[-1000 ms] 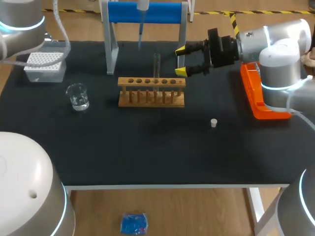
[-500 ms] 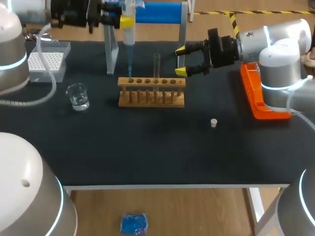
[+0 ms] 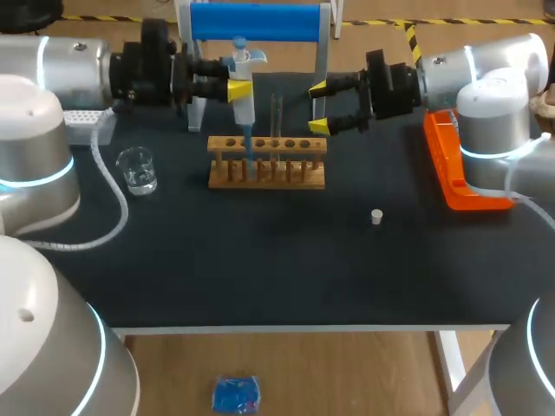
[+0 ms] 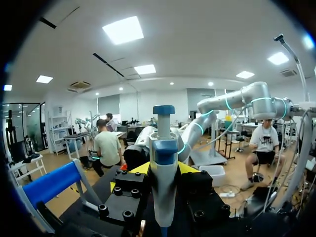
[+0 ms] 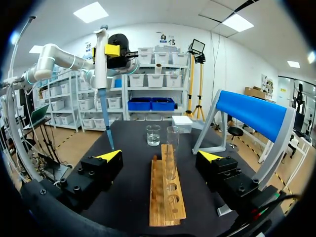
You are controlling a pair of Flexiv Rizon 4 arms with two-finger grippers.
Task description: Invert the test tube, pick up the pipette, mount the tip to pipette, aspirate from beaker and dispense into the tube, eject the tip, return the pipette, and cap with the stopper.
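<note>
1. Tip box (image 3: pixel 87 126): at the far left of the table, partly hidden behind the left arm.
2. Beaker (image 3: pixel 137 170): upright with clear liquid inside, near the tip box and well left of the rack.
3. Left gripper (image 3: pixel 234 81): fingers clamped on the pipette (image 3: pixel 245 97), which is held upright. Its blue tip points down over the left part of the wooden rack (image 3: pixel 267 162).
4. Test tube (image 3: pixel 277 115): upright in a middle hole of the rack.
5. Right gripper (image 3: pixel 318 107): fingers apart and holding nothing, just right of the tube.
6. Stopper (image 3: pixel 376 217): on the table, right of the rack and apart from it.
7. Orange holder (image 3: pixel 451 169): at the right edge, beside the right arm.
</note>
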